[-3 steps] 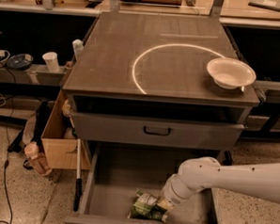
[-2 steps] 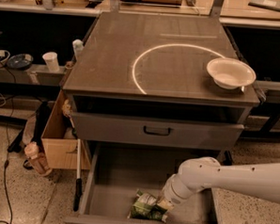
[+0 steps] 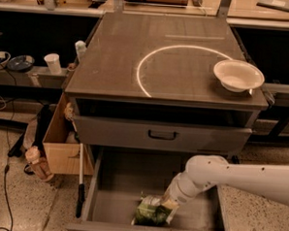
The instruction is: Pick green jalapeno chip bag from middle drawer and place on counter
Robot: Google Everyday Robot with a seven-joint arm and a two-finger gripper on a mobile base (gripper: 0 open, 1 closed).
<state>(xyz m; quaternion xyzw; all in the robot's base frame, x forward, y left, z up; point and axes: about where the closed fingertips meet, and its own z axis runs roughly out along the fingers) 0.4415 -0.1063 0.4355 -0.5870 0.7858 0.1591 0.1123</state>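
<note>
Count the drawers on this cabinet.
2: grey black-handled drawer under the counter; open grey metal middle drawer below, gripper inside at the green foil chip bag. Others possibly hidden.

This looks like a robotics lab or workshop to me, not a home kitchen. The drawer cabinet [image 3: 109,132] stands alone on a speckled floor [image 3: 18,203], and its counter [image 3: 187,47] is marked with a bright white circle arc [image 3: 146,64]. Behind the cabinet runs a long workbench [image 3: 266,14] with clutter on it. Left of the cabinet are an open cardboard box [image 3: 60,152], a paper cup [image 3: 53,63] on a low shelf, and a loose cable [image 3: 7,149] trailing over the floor. My gripper [image 3: 166,206] is down at the cabinet's front, inside its open middle drawer [image 3: 121,184].
</note>
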